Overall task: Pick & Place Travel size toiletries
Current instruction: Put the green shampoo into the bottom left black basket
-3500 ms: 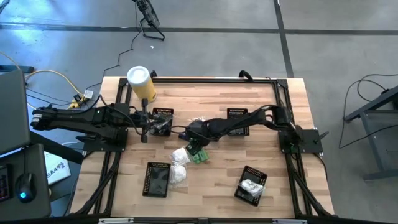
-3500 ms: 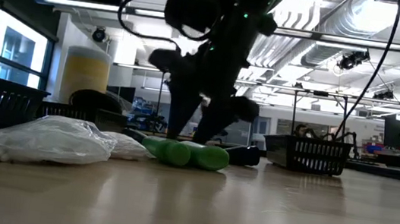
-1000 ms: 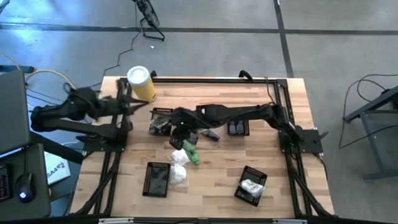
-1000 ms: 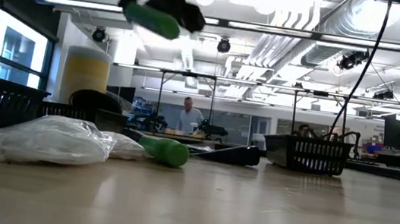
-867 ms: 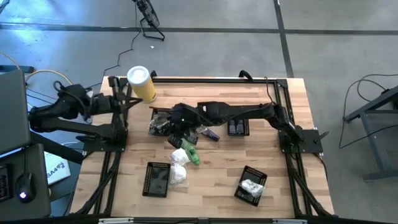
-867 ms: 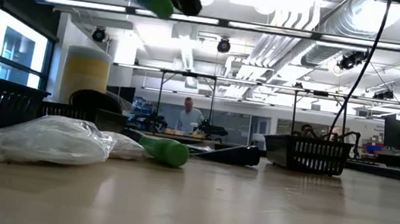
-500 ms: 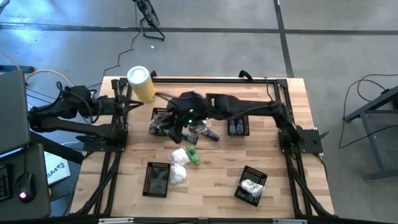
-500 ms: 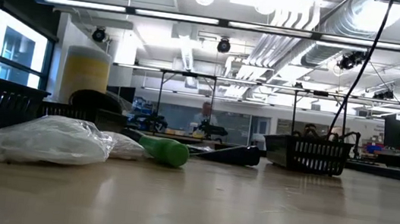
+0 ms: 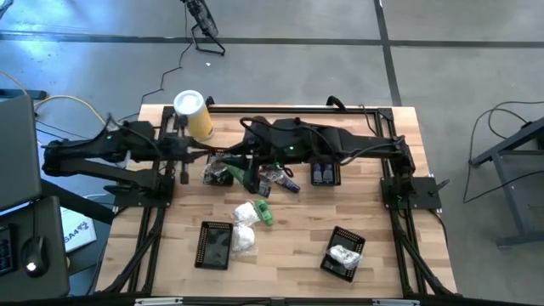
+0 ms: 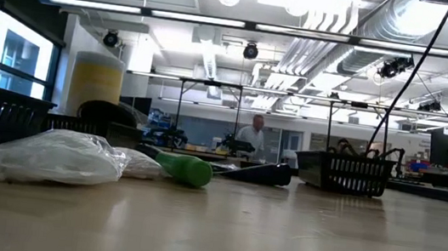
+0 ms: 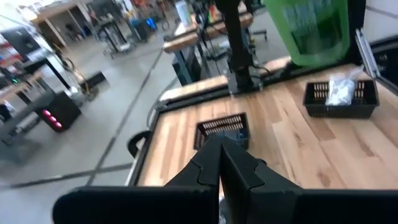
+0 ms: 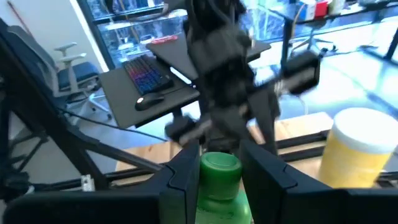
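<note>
Change: right gripper [image 9: 247,176] has carried a green bottle [image 12: 219,186] off the pile to the far-left basket [image 9: 223,155]; handover to the left gripper looks next.
Right fingers: clamped on the bottle.
Left gripper [image 9: 182,167]: fingers closed, empty, beside that basket.
Views: low view shows only the second green bottle [image 10: 185,169] on the bench [image 9: 297,238]; right wrist view confirms the grip.

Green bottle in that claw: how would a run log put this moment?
right gripper: shut on small green plastic bottle, above table | left gripper: shut, empty | second green bottle: on table
</note>
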